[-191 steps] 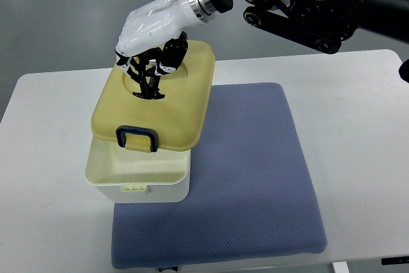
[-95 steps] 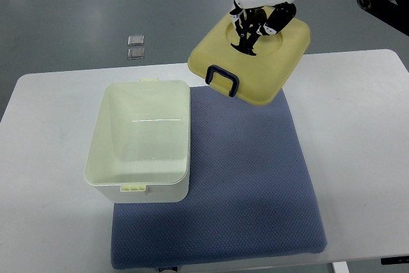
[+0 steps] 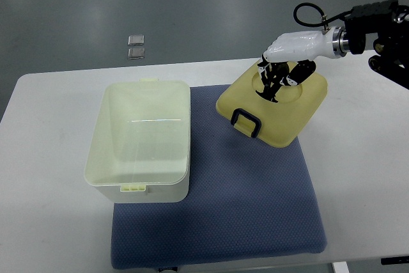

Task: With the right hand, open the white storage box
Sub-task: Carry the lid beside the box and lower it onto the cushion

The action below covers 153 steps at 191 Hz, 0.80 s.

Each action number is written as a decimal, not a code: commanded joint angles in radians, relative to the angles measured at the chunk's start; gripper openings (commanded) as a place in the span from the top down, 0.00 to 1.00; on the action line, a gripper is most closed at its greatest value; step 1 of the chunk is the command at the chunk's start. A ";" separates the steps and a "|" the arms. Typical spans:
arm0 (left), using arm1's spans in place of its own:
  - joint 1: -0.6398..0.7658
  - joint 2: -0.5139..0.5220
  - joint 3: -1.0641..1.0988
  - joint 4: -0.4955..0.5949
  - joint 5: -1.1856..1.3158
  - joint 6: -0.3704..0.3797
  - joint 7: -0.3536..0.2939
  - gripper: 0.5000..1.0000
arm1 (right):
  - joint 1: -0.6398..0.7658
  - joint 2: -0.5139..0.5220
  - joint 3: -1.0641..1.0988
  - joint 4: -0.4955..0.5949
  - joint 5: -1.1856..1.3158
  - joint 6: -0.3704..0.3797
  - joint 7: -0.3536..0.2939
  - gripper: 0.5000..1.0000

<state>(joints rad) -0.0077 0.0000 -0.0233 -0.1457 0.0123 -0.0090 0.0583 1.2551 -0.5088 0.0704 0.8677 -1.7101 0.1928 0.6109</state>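
No writing showed; the white box (image 3: 142,142) stood open, empty, while the right hand (image 3: 284,62) grasped its yellow lid (image 3: 275,110) at upper right.

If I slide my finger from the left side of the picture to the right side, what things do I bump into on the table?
White storage box, open with nothing inside → yellow lid held over the blue mat → right hand, gripping the lid's top.

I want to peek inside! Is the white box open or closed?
Open. The white box has no lid and looks empty inside. The right hand holds the yellow lid over the blue mat.
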 commanded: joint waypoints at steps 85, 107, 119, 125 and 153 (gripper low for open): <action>0.000 0.000 0.000 0.000 0.000 0.000 0.000 0.00 | -0.088 0.093 -0.004 0.007 -0.003 -0.013 0.000 1.00; 0.000 0.000 0.000 0.000 0.000 0.000 0.000 0.00 | -0.100 0.095 -0.004 0.011 -0.003 -0.012 0.000 1.00; 0.000 0.000 0.000 0.000 0.000 0.000 0.000 0.00 | -0.100 0.095 -0.004 0.011 -0.003 -0.012 0.000 1.00; 0.000 0.000 -0.001 0.000 0.000 0.000 0.000 0.00 | -0.105 0.096 -0.004 0.011 -0.003 -0.012 0.000 1.00; 0.000 0.000 0.000 0.000 0.000 0.000 0.000 0.00 | -0.125 0.098 -0.004 0.016 0.000 -0.009 0.000 1.00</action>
<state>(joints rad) -0.0076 0.0000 -0.0233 -0.1457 0.0123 -0.0091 0.0583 1.1438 -0.4114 0.0659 0.8813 -1.7132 0.1814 0.6108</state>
